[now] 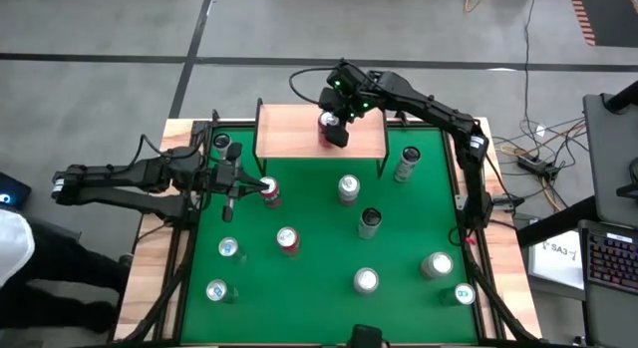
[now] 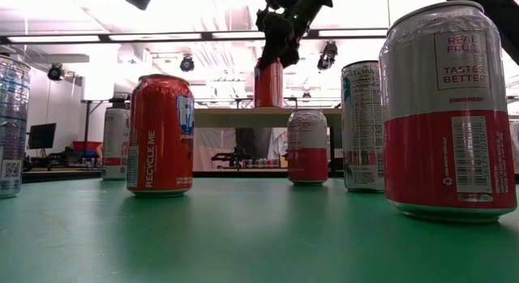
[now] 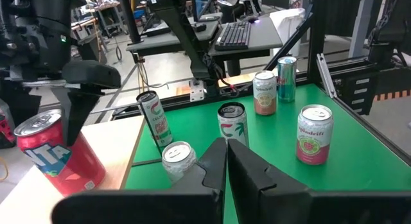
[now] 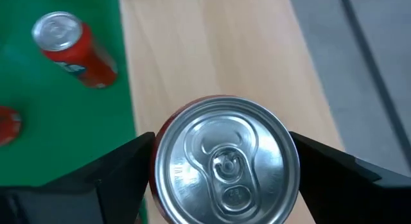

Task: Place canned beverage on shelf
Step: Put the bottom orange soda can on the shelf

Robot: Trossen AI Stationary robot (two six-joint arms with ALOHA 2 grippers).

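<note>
You had the red can [image 4: 225, 163] pinched upright between the right gripper [image 1: 334, 124] fingers, its base seemingly on the shelf [image 1: 289, 134], so release remained; the left gripper [image 3: 226, 161], fingers pressed together, waited.

Shelf top mostly bare; green table crowded with cans.
On the shelf [image 1: 289, 134], at top centre, only the red can [image 1: 328, 122] under the right gripper [image 1: 335, 131] takes room; its left half lies free. Below, scattered cans [image 1: 348, 189] leave narrow lanes.
</note>
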